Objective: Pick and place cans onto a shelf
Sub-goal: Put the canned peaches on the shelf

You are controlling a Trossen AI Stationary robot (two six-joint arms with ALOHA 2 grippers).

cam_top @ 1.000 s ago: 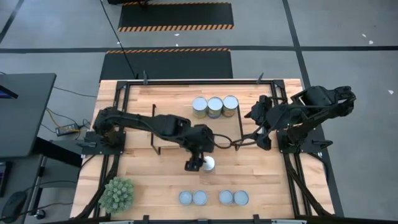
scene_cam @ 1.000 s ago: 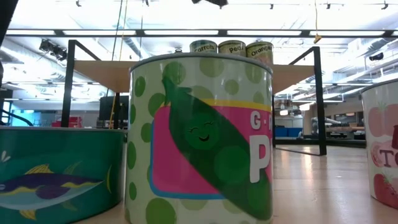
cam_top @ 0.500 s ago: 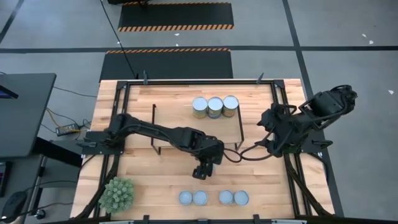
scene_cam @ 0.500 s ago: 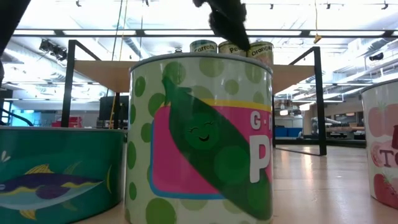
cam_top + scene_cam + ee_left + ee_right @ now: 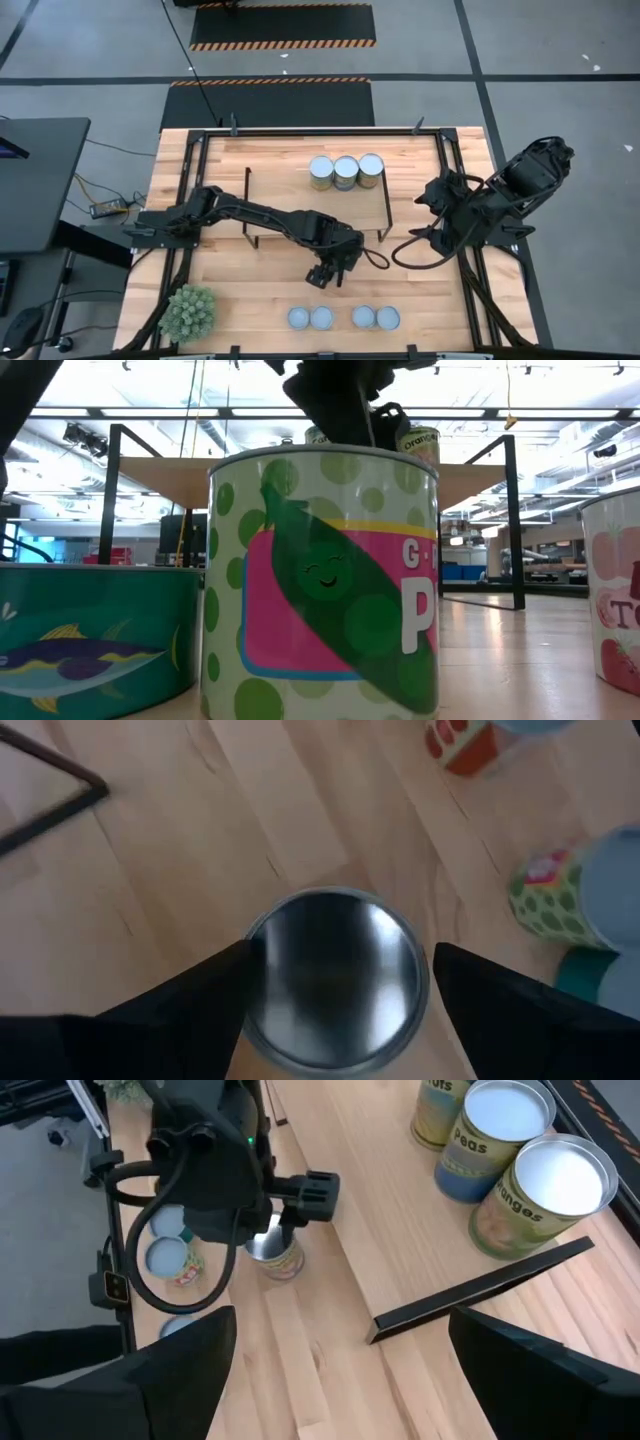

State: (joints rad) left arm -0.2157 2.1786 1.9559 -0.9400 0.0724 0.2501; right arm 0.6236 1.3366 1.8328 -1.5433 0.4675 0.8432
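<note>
A silver-topped can (image 5: 337, 980) stands on the table in front of the shelf (image 5: 290, 190); it also shows in the right wrist view (image 5: 277, 1256). My left gripper (image 5: 327, 272) is open right above it, one finger (image 5: 200, 1010) on each side of the can. I cannot tell whether they touch it. Three silver-topped cans (image 5: 346, 172) stand in a row on the shelf's right end. Several blue-grey-topped cans (image 5: 342, 318) stand in a row near the table's near edge. My right gripper (image 5: 340, 1380) is open and empty near the table's right side.
A spiky green plant ball (image 5: 188, 312) sits at the near left corner. The shelf's black rod legs (image 5: 470, 1290) stand just beyond the can. In the low view a green pea can (image 5: 320, 580), a teal fish can (image 5: 90, 630) and a tomato can (image 5: 615, 610) fill the foreground.
My left gripper has gone a little toward the table's near and right edges and come down over the silver-topped can, which now lies hidden under it in the high view. My right arm has drawn back toward the table's right edge.
</note>
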